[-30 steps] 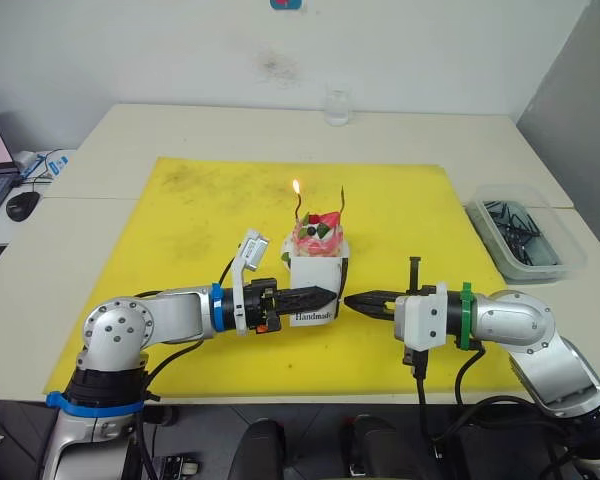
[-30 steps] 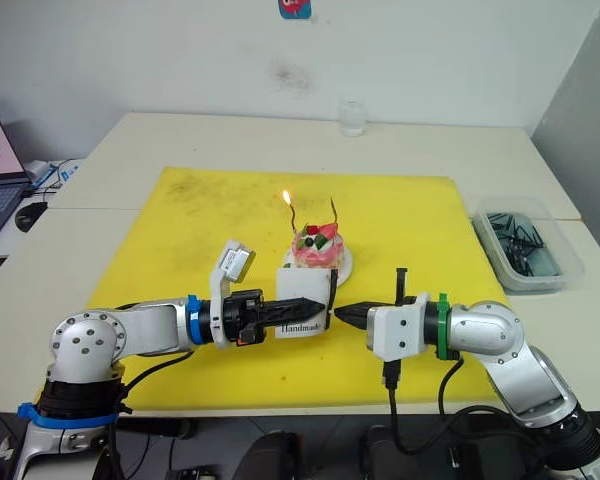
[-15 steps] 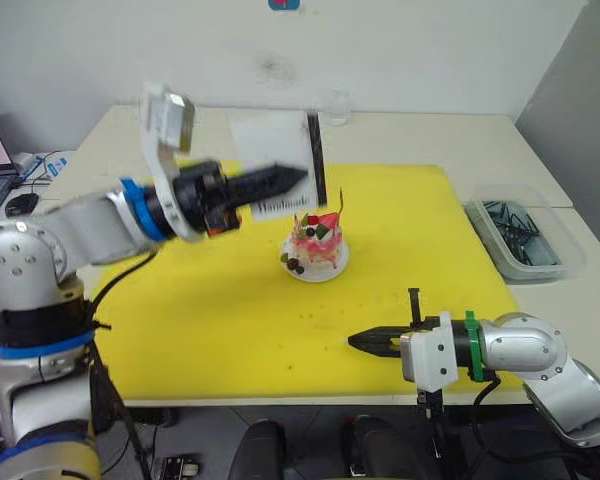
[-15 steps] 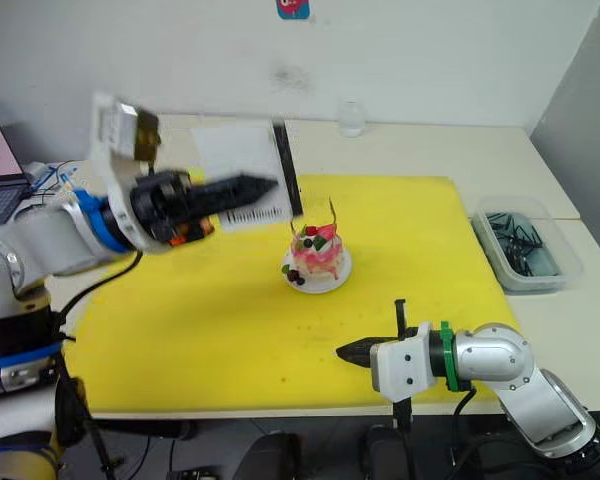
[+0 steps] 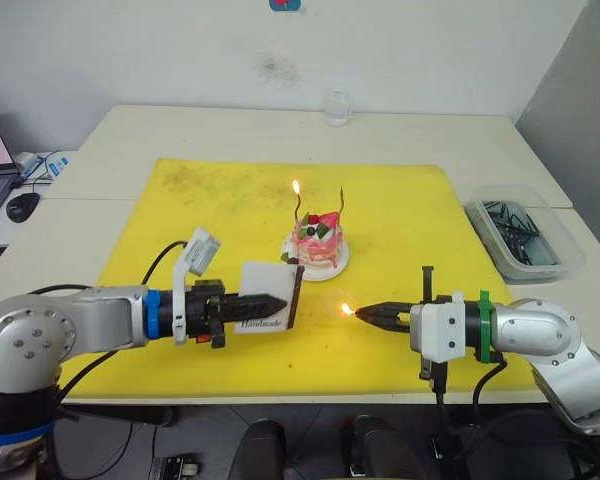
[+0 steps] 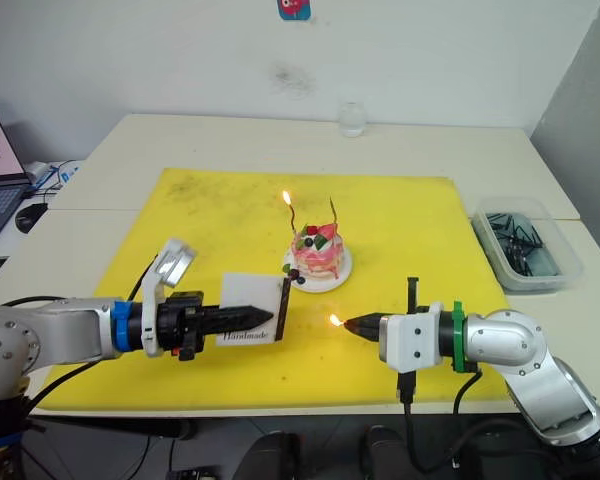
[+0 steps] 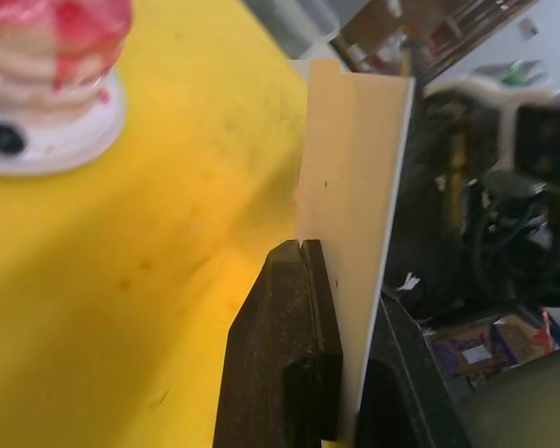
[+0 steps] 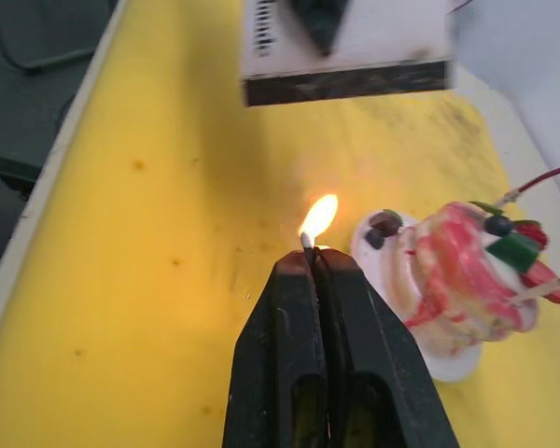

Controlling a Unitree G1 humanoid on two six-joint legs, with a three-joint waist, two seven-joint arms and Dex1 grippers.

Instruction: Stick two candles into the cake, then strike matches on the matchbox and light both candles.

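Cake: both candles planted; left candle lit, right candle unlit. Right gripper, near the cake's front, pinches a burning match. Left gripper clamps matchbox. Remaining, by my reckoning: light the second candle.

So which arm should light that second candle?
The right, most likely. Its gripper already pinches a burning match, and the unlit candle stands on the cake's right side. The left gripper is busy holding the matchbox; the other candle already burns.
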